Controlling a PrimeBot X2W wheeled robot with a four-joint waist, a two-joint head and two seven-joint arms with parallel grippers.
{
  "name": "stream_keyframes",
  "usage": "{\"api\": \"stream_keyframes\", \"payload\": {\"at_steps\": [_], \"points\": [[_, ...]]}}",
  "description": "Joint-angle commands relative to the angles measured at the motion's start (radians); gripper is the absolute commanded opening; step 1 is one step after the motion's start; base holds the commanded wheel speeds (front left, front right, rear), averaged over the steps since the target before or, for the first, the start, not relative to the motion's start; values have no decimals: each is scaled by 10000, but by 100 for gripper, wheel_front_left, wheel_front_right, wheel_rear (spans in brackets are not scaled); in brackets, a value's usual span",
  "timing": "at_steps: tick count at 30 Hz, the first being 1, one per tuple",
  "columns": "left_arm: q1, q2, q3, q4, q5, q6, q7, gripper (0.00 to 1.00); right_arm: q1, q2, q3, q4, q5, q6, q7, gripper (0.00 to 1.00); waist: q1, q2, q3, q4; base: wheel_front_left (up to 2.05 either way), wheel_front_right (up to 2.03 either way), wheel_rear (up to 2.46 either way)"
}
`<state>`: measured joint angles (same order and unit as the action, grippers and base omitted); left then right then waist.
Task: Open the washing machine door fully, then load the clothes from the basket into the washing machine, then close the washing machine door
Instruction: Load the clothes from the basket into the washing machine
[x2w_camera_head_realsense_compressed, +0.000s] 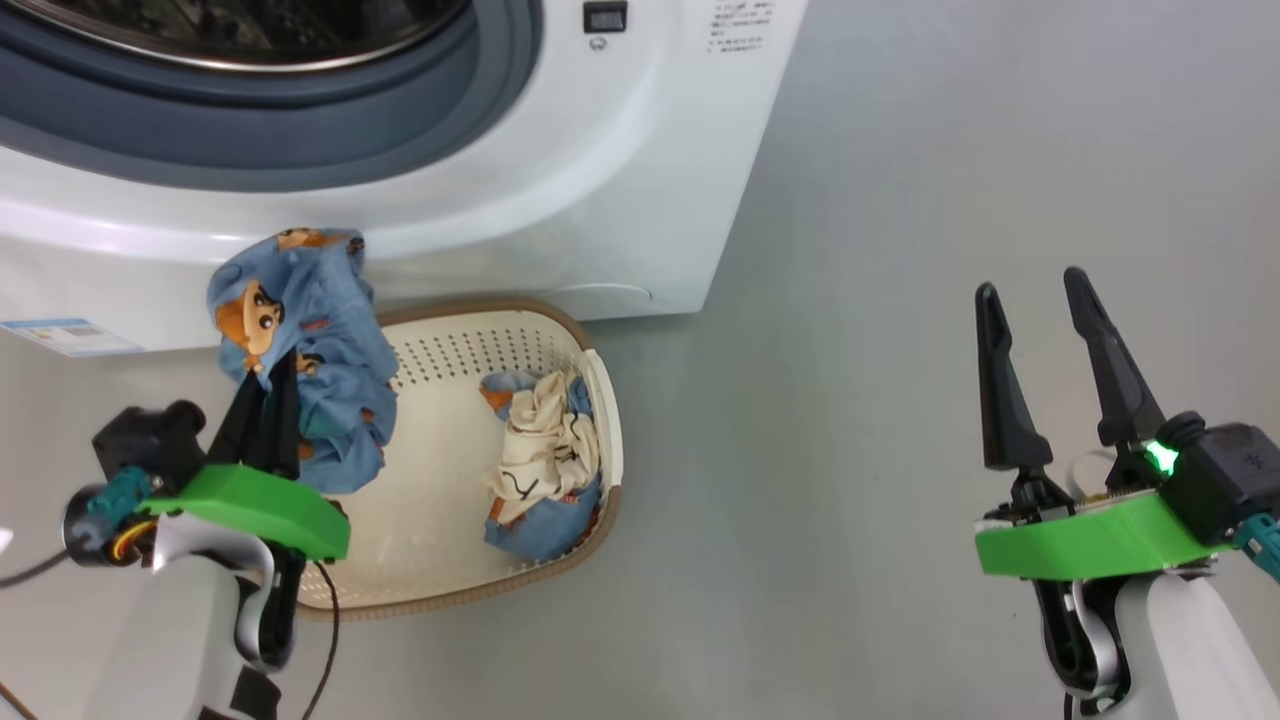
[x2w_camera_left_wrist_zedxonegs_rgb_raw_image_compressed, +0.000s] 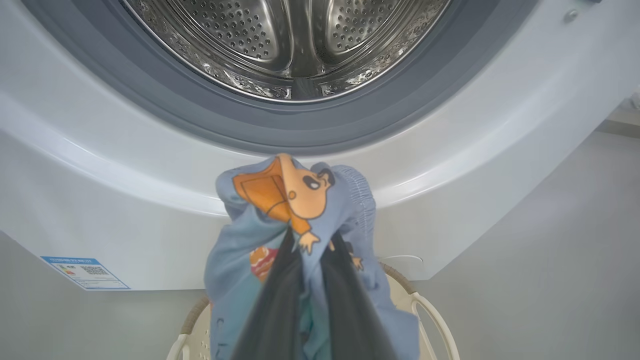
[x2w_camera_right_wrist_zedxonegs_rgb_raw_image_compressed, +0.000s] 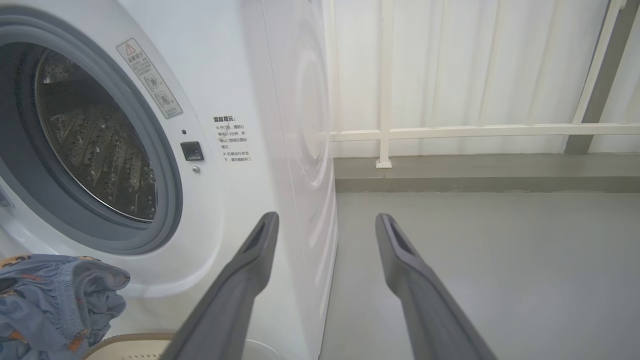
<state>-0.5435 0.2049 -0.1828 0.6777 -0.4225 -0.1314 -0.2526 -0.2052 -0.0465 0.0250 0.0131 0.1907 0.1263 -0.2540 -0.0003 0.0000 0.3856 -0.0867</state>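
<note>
The left fingers (x2w_camera_head_realsense_compressed: 265, 425) are clamped on the blue garment (x2w_camera_head_realsense_compressed: 330, 330), their tips buried in its folds, just below the washer (x2w_camera_head_realsense_compressed: 600, 200) opening. Under them, the basket (x2w_camera_head_realsense_compressed: 450, 350) holds a cream garment (x2w_camera_head_realsense_compressed: 540, 440) that half hides more blue cloth. The right fingers (x2w_camera_head_realsense_compressed: 1000, 390) are spread wide and empty above the floor (x2w_camera_head_realsense_compressed: 850, 450).

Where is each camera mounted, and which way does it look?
Head view: on the head, looking down at the basket and washing machine; left hand shut on the blue garment, right hand open.
Left wrist view: on the left wrist, looking along its fingers into the drum.
Right wrist view: on the right wrist, looking past its fingers at a railing.
Shared: all three show the blue garment.
</note>
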Motion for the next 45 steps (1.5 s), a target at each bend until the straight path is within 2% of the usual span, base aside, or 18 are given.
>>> {"api": "stream_keyframes", "payload": {"at_steps": [1, 11, 25, 37, 45], "points": [[203, 259, 414, -395, 161, 8, -91, 0, 180, -37, 144, -204, -102, 44, -78, 100, 3, 0, -224, 138, 0, 0, 0], [1588, -239, 1466, -2211, 981, 8, -91, 0, 959, -106, -111, -102, -154, 44, -78, 100, 3, 0, -1127, 383, 0, 0, 0], [3587, -874, 2408, -4461, 1604, 8, -91, 0, 1952, -219, -390, -70, -92, 44, -78, 100, 3, 0, -2081, 674, 0, 0, 0], [4060, -1017, 2542, -4994, 1567, 8, -91, 0, 2175, -197, -418, -102, -76, 44, -78, 100, 3, 0, -2156, 683, 0, 0, 0], [3311, -743, 2292, -4730, 1424, 8, -91, 0, 1951, -144, -432, -192, -82, 44, -78, 100, 3, 0, -1578, 510, 0, 0, 0]]}}
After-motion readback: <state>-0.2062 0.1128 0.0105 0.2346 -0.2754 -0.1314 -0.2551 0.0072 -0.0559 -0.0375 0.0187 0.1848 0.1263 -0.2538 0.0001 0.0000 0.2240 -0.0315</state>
